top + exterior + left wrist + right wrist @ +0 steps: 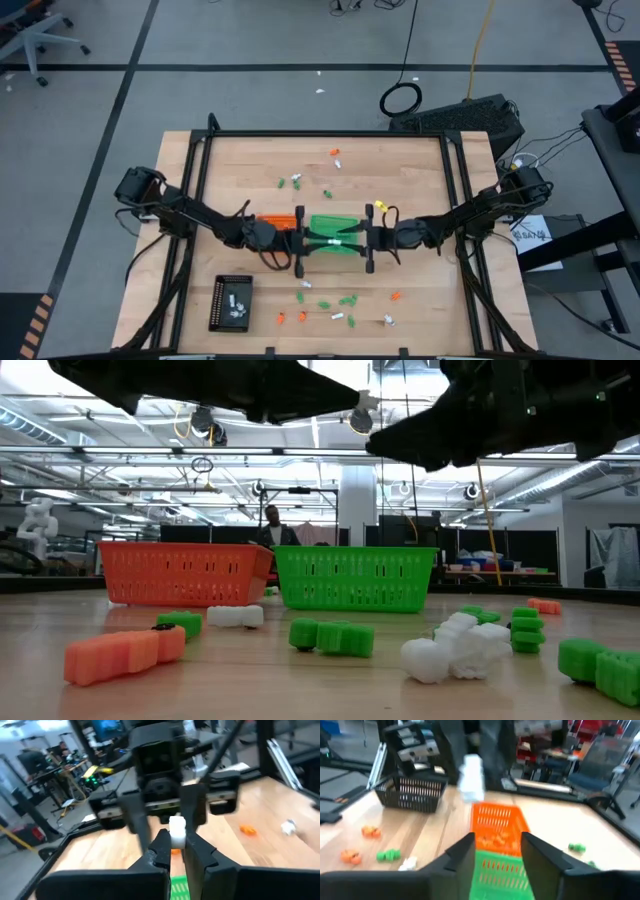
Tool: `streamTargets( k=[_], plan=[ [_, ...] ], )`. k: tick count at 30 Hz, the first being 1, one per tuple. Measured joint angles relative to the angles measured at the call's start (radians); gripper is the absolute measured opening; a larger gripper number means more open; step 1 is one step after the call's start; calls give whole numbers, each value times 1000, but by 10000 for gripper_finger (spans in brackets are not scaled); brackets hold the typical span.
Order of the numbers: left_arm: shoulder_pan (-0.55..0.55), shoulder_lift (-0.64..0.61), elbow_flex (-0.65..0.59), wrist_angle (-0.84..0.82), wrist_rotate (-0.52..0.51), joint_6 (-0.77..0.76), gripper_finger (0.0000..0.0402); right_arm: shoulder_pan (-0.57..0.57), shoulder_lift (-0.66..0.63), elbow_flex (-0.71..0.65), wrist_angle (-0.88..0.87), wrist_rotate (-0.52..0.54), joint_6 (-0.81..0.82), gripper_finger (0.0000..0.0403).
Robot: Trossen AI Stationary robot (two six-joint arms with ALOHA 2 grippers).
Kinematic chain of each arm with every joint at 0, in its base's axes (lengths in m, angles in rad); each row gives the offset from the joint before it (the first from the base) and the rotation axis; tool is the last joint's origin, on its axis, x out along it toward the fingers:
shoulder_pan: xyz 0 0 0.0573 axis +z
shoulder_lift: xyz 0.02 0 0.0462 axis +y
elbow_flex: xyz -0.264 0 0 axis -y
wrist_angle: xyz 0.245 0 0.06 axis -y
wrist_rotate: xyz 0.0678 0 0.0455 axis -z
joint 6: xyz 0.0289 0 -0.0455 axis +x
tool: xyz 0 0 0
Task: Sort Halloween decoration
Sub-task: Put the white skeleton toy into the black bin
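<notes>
Two dark arms meet above the middle of the pale wooden counter (420,180), over the square orange mesh tray (279,222) and the square green mesh tray (334,229), which stand side by side.

Left pincer (176,849): closed on a small white plastic trinket (177,831), which lies level between the fingertips, long axis running along the fingers and its far end projecting beyond them (no marking is readable on it). Seen from the opposite wrist, the same white piece (471,777) hangs above the orange tray (496,827).

Right pincer (497,851): fingers parted, nothing between them, directly facing the left pincer across the trays, the green tray (501,870) beneath it.

Remaining Halloween decoration (343,300): tiny orange, green and white pieces lie scattered on the counter on either side of the pincers; in the low view most lie on their sides. A black rectangular tray (230,301) sits near the left arm's side and holds white pieces. No readable writing appears on any tray.
</notes>
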Motion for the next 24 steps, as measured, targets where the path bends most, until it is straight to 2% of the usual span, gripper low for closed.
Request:
streamTargets(
  k=[5,12,18,21,24],
  plan=[
    [-63,-64,0,-127,0,201,18,20,0,0,-44,-1,27,189],
    [-151,-142,0,-251,-5,557,18,45,0,0,-49,0,26,203],
    [-223,-168,0,-292,-146,736,18,49,0,0,-49,-1,73,203],
    [-255,-173,0,-307,-204,732,18,49,0,0,-56,-1,90,203],
    [-289,-192,0,-316,-256,605,18,49,0,0,-58,-1,119,203]
  ],
)
